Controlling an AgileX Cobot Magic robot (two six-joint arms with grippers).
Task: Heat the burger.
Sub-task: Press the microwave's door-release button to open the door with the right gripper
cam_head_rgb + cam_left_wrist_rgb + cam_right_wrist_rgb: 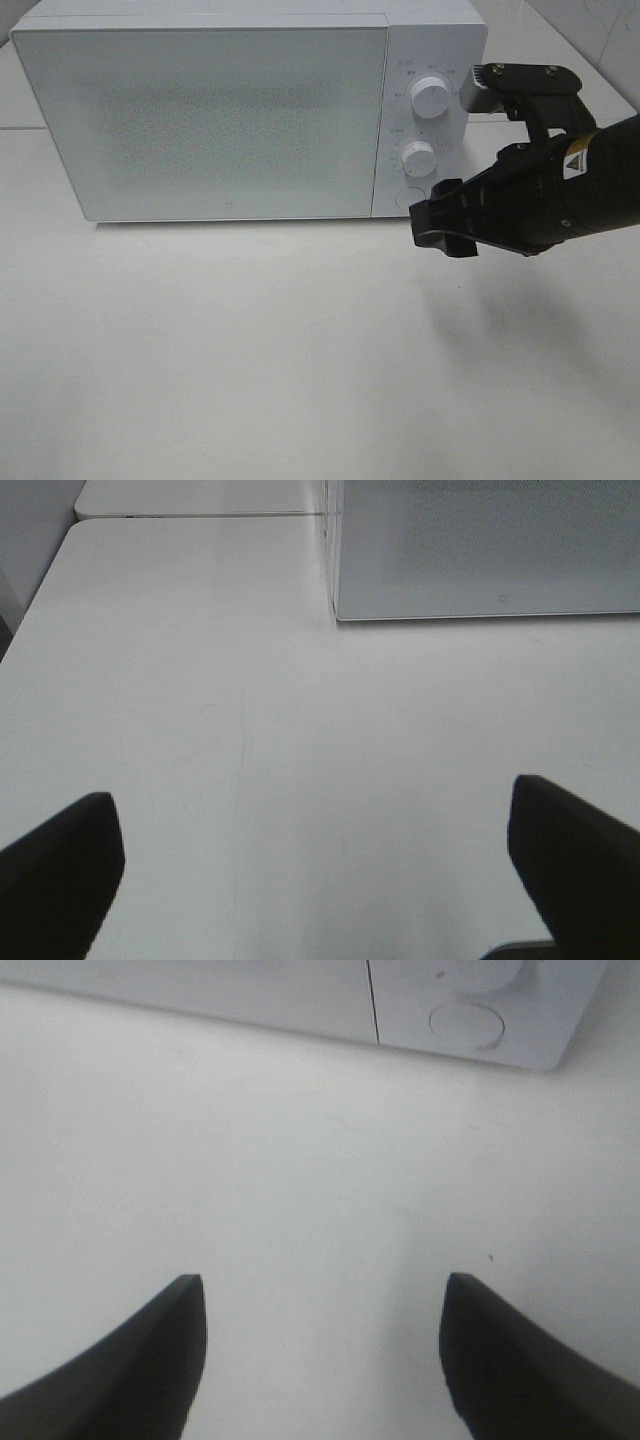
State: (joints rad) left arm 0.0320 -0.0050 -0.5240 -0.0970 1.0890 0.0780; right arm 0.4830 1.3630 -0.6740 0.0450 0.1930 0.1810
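Since the microwave [200, 110] door is closed and the burger shows in no view — whether it sits inside cannot be told — the step in hand looks like working the control panel. The right gripper [438, 228], jaws parted wide and holding nothing, hovers near the round push button [408, 197] below the lower knob [419, 157]; next it must line up squarely and press. The left gripper [315, 865] gapes fully, empty, over the white table [250, 350]. Pale wall tiles [600, 40] stand behind.
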